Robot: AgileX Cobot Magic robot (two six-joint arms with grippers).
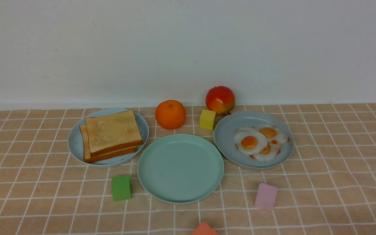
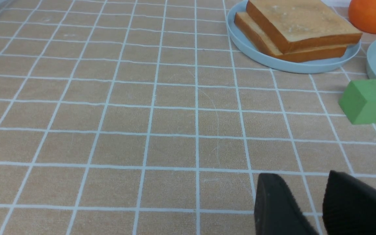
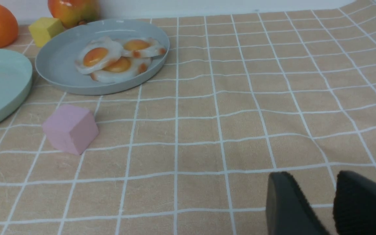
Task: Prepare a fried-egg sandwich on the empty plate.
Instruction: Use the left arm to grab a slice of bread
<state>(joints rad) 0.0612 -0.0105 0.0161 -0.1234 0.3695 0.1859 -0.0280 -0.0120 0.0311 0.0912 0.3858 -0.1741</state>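
Note:
Two toast slices (image 1: 113, 130) lie stacked on a pale blue plate (image 1: 75, 143) at the left. The mint-green empty plate (image 1: 180, 168) sits in the middle with nothing on it. Three overlapping fried eggs (image 1: 250, 142) rest on a grey-blue plate (image 1: 230, 130) at the right. Neither arm shows in the front view. My left gripper (image 2: 302, 178) hovers open over bare cloth, well short of the toast (image 2: 299, 23). My right gripper (image 3: 312, 176) is open too, over cloth and far from the eggs (image 3: 98, 57). Nothing is between either pair of fingers.
An orange (image 1: 170, 114), a yellow cube (image 1: 207, 119) and a red-yellow fruit (image 1: 220, 100) stand behind the plates. A green cube (image 1: 121, 188) and a pink cube (image 1: 266, 196) flank the mint plate in front. An orange-red block (image 1: 203, 229) peeks at the near edge.

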